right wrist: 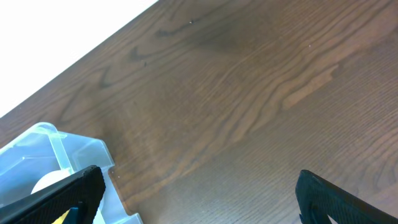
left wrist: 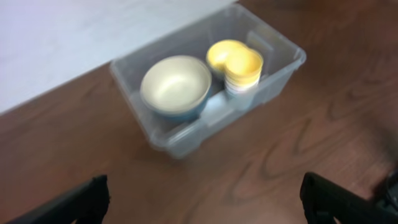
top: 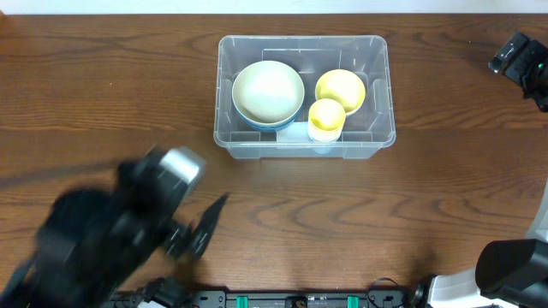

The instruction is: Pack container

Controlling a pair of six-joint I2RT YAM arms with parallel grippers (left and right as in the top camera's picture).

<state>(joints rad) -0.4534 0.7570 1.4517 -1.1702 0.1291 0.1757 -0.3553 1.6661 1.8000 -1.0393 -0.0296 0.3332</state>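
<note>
The clear container [top: 377, 137] stands at the table's far middle. Inside it are a pale cream bowl [top: 268, 92] with a blue outside, a yellow bowl [top: 340, 88] and a yellow cup [top: 326, 115]. The left wrist view shows the container [left wrist: 186, 140], cream bowl [left wrist: 175, 84], yellow bowl [left wrist: 217, 53] and cup [left wrist: 244, 65]. My left gripper [top: 205, 227] [left wrist: 202, 193] is open and empty, blurred, over the table in front of the container. My right gripper [top: 516, 58] [right wrist: 199, 186] is open and empty at the far right, with one container corner [right wrist: 56, 146] in its view.
The wooden table [top: 445, 205] surrounds the container. The right arm's base [top: 505, 265] stands at the near right edge. A black rail [top: 300, 299] runs along the near edge. A white surface [left wrist: 62, 37] lies beyond the table's far edge.
</note>
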